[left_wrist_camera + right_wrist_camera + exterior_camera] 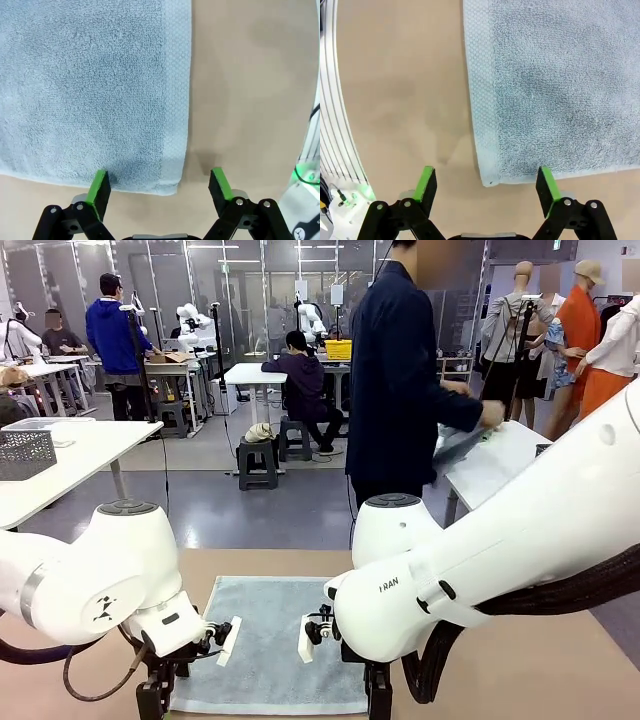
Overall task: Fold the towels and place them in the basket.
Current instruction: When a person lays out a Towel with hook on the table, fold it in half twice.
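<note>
Standing wide apart and holding nothing, the jaws of your left gripper [160,184] straddle one near corner of the pale blue-grey towel [90,85], with one of the pads [100,181] over the hem and the other over the bare table [250,90]. Your right gripper [487,184] mirrors this at the other near corner, its jaws equally wide and empty. The towel lies flat and spread on the table between the two arms, its long sides running away from you towards the person [400,380] at the far side.

Watch the pinch first. The cloth is thin and lies tight against the tabletop, so if you close too high, the pads are likely to meet on air. If you press too low, the fingertip over the table may scrape and push the corner away rather than get under it. In each view the corner sits about midway between the pads, so a straight closing could bunch the hem or catch only its edge, which may then slip out as you lift.

Mind the pairing too. If one side grips and the other misses, the fold will probably come out skewed, and raising the two corners unevenly would drag the towel across the table.

Further out, the two arms stand close together over the near edge, so a careless swing inward risks a knock between them
</note>
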You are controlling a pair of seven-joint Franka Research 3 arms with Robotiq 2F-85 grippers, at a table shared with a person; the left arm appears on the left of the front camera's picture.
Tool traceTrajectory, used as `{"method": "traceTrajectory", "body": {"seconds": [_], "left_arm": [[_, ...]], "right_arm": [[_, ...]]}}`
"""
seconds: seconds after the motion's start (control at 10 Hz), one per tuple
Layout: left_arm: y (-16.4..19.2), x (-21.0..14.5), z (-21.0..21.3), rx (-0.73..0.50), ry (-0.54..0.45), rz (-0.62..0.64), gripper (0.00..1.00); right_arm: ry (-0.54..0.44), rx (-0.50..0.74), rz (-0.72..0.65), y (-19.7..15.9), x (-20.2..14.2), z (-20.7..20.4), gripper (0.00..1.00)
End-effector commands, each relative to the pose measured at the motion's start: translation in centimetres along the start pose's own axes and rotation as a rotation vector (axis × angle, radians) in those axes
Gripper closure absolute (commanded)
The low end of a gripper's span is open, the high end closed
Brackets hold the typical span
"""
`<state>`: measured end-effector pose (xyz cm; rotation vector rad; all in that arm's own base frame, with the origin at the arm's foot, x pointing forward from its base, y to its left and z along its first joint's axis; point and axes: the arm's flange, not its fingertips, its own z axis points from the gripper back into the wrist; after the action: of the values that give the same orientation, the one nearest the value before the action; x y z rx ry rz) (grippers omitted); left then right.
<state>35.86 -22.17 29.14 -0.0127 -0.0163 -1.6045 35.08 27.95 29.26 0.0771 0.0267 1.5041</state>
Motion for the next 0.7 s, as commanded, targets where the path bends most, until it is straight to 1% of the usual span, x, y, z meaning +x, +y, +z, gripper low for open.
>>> {"method": "traceTrajectory", "body": {"seconds": [0.0, 0.2, 0.3, 0.4, 0.5, 0.6], "left_arm": [[-0.7, -0.84, -0.86, 0.011, -0.032, -0.02, 0.0], [-0.61, -0.74, -0.82, 0.007, -0.035, -0.025, 0.0], [-0.64, -0.84, -0.85, 0.006, -0.035, -0.028, 0.09], [-0.59, -0.84, -0.82, 0.009, -0.033, -0.029, 0.19], [-0.64, -0.92, -0.77, 0.013, -0.032, -0.03, 0.28], [-0.67, -0.97, -0.73, 0.017, -0.034, -0.03, 0.38]], "right_arm": [[-0.006, -0.018, 0.022, -0.1, -0.16, -0.67, 0.0], [-0.003, -0.017, 0.024, -0.09, -0.14, -0.66, 0.0], [-0.004, -0.015, 0.025, -0.12, -0.11, -0.7, 0.0], [-0.008, -0.011, 0.026, -0.15, -0.07, -0.66, 0.2], [-0.009, -0.012, 0.026, -0.11, -0.02, -0.62, 0.2], [-0.005, -0.017, 0.023, -0.11, 0.0, -0.58, 0.4]]}}
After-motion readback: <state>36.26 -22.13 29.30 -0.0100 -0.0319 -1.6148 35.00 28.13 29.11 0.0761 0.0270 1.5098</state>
